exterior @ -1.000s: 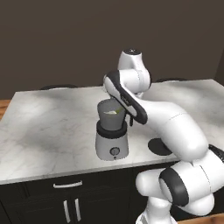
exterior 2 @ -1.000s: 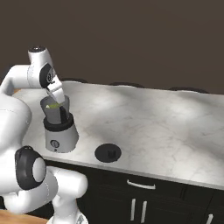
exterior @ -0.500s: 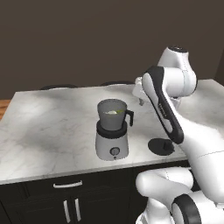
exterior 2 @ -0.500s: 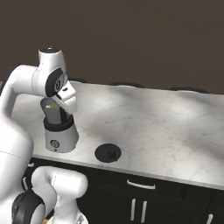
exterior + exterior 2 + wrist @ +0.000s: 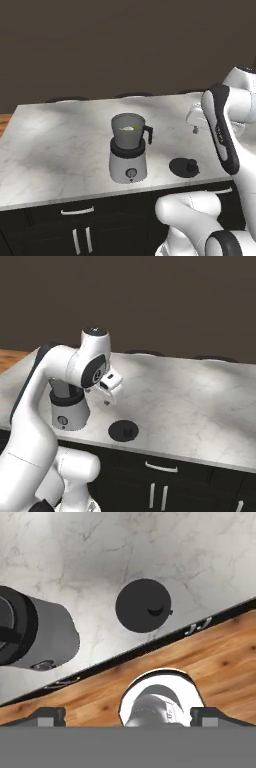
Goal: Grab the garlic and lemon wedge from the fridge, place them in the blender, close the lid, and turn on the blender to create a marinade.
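The blender (image 5: 129, 152) stands on the marble counter without its cap, and a yellow-green lemon wedge (image 5: 131, 128) lies inside its dark jar. I cannot make out the garlic. The black lid (image 5: 184, 167) lies flat on the counter to the blender's right, near the front edge. My gripper (image 5: 195, 127) hangs open and empty above the counter, behind and slightly right of the lid. In the right base view my arm covers much of the blender (image 5: 67, 411), with the gripper (image 5: 107, 397) above the lid (image 5: 123, 431). The hand view looks down on the lid (image 5: 143, 605) and the blender (image 5: 35, 634). The fridge is out of view.
The counter (image 5: 60, 145) ends in a front edge just past the lid. Dark cabinets (image 5: 75, 230) with silver handles sit below it. Wooden floor (image 5: 220, 657) shows beneath the counter edge in the hand view. A dark wall rises behind the counter.
My arm has swung away from above the blender jar to the right, over the counter by the lid. The gripper stays open and the lemon wedge rests in the jar.
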Tool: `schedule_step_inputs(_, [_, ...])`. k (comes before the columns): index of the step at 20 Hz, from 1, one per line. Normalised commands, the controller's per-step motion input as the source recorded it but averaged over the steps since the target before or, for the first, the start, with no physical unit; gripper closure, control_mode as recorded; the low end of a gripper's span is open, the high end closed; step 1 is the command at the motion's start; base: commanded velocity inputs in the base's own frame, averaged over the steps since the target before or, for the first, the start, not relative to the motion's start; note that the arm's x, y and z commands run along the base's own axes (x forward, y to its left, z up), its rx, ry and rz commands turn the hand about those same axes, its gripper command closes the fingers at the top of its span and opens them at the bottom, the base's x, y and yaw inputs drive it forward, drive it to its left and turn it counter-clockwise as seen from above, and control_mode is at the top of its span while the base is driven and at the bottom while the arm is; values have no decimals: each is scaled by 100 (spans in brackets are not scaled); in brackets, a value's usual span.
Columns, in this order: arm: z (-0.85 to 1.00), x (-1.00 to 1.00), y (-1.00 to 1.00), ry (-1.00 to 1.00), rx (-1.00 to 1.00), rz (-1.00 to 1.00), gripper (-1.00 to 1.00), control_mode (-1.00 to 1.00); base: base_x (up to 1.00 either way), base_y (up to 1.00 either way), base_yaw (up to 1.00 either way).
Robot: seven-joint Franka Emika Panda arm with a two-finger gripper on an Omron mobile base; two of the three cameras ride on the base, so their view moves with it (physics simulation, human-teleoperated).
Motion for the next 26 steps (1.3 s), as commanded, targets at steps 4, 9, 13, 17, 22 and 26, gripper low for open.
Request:
schedule_step_inputs(4, [-61,4,-45,25,-16,38,-100,-100,0,0,0])
schedule_step_inputs(9, [-43,4,-19,23,-10,38,-100,-100,0,0,0])
schedule_step_inputs(13, [-24,0,-5,4,13,15,-100,-100,0,0,0])
schedule_step_inputs(17, [-55,17,-5,0,15,15,-100,-100,0,0,0])
schedule_step_inputs(22, [-34,14,0,0,10,17,-100,-100,0,0,0])
schedule_step_inputs(26, [-38,19,-4,0,1,17,-100,-100,0,0,0])
